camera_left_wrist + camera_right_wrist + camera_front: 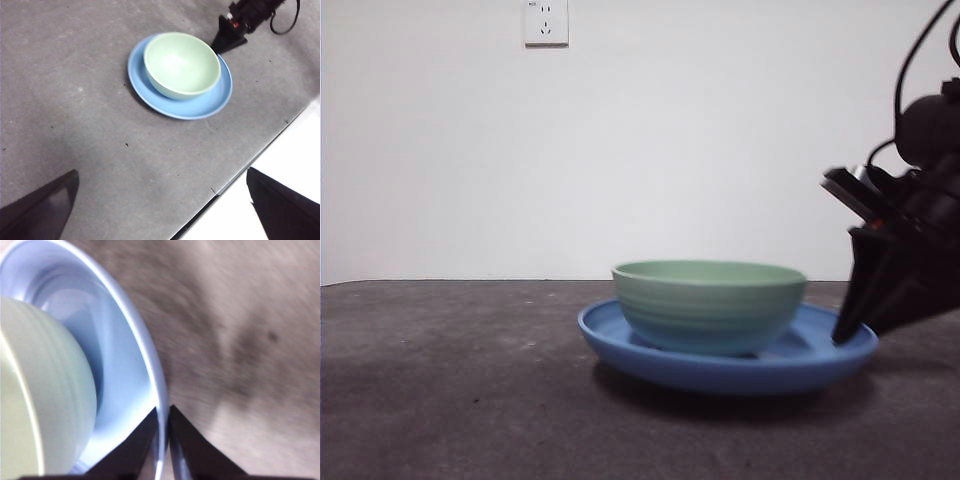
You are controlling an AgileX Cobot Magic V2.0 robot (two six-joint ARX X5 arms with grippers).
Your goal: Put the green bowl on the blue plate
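Observation:
The green bowl (710,305) stands upright inside the blue plate (820,362) on the dark grey table. In the left wrist view the bowl (182,64) sits off-centre on the plate (202,105). My right gripper (845,335) is at the plate's right rim. In the right wrist view its jaws (161,415) are nearly closed with the plate's rim (127,325) passing between them, beside the bowl (40,390). It also shows in the left wrist view (223,42). My left gripper (160,200) is open and empty, high above the table, away from the plate.
A white wall with a socket (546,22) stands behind the table. The table's edge (250,160) runs close to the plate in the left wrist view, with white floor beyond. Bare grey tabletop (450,380) lies left of the plate.

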